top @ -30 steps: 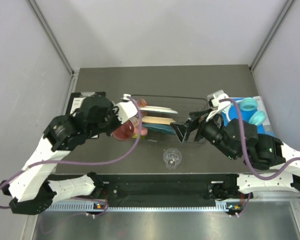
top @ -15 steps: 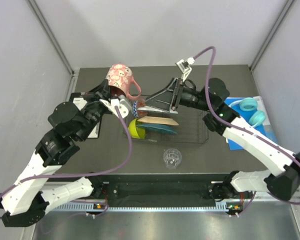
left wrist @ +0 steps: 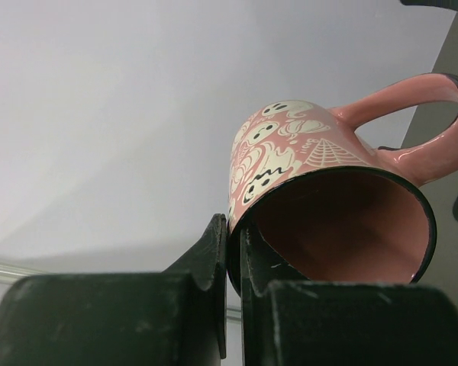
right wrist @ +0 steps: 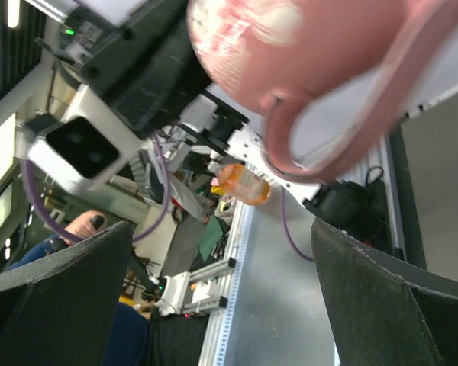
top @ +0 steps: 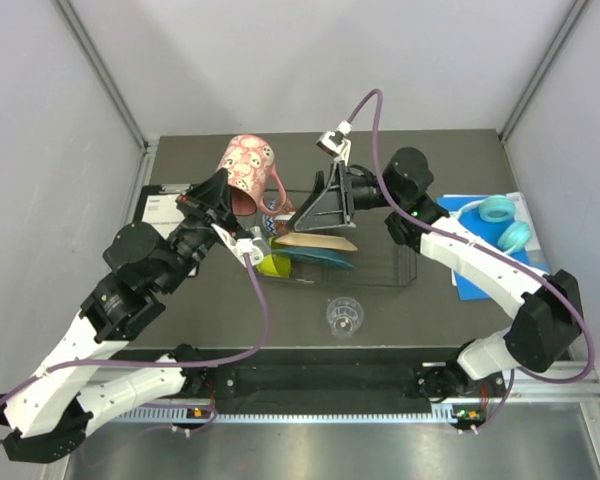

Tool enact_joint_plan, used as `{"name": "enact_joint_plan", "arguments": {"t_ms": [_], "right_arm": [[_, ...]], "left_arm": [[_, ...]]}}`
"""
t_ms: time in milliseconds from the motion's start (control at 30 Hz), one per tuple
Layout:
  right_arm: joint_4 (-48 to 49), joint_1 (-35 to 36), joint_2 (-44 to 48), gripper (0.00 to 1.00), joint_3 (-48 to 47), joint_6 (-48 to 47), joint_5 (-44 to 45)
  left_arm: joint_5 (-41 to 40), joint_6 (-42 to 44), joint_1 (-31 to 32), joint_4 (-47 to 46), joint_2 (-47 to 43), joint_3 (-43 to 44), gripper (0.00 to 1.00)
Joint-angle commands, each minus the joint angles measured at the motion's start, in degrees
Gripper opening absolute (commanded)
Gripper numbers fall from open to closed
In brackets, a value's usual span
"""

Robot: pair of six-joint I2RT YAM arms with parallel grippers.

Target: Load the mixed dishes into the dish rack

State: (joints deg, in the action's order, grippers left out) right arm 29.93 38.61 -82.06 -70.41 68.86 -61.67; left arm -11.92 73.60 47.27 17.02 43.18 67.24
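Observation:
My left gripper [top: 227,198] is shut on the rim of the pink mug [top: 248,168] and holds it high above the table's back left. In the left wrist view the fingers pinch the mug [left wrist: 328,206] wall, handle to the right. My right gripper [top: 310,205] stands wide open just right of the mug, with nothing between its fingers. In its wrist view the mug [right wrist: 305,53] is blurred at the top. Below lies the dish rack [top: 385,250], holding a peach plate [top: 320,242], a teal plate [top: 330,260] and a lime-green bowl [top: 273,264]. The clear glass [top: 344,316] stands on the table in front of it.
Turquoise headphones [top: 505,222] lie on a blue sheet at the right edge. A clipboard [top: 160,205] lies at the left, partly under my left arm. Grey walls close in the table on three sides.
My left arm has lifted the pink mug from beside the rack up towards the back. My right arm has swung from over the rack's right half to over its left part, and its jaws have opened fully.

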Motion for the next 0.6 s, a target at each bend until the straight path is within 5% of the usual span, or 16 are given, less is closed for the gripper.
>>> {"name": "enact_joint_plan", "arguments": {"t_ms": [0, 200, 567], "right_arm": [[-8.26, -1.25, 0.06, 1.00, -0.86, -7.93, -3.72], [-11.32, -3.19, -1.96, 1.00, -4.29, -12.71, -3.19], [33.54, -3.10, -16.89, 1.00, -10.79, 17.42, -1.88]], "left_arm": [[1.11, 3.48, 0.02, -14.82, -1.08, 2.10, 0.00], [1.29, 2.34, 0.02, -15.96, -0.73, 1.84, 0.00], [3.31, -1.01, 0.37, -18.77, 2.26, 1.22, 0.00]]}}
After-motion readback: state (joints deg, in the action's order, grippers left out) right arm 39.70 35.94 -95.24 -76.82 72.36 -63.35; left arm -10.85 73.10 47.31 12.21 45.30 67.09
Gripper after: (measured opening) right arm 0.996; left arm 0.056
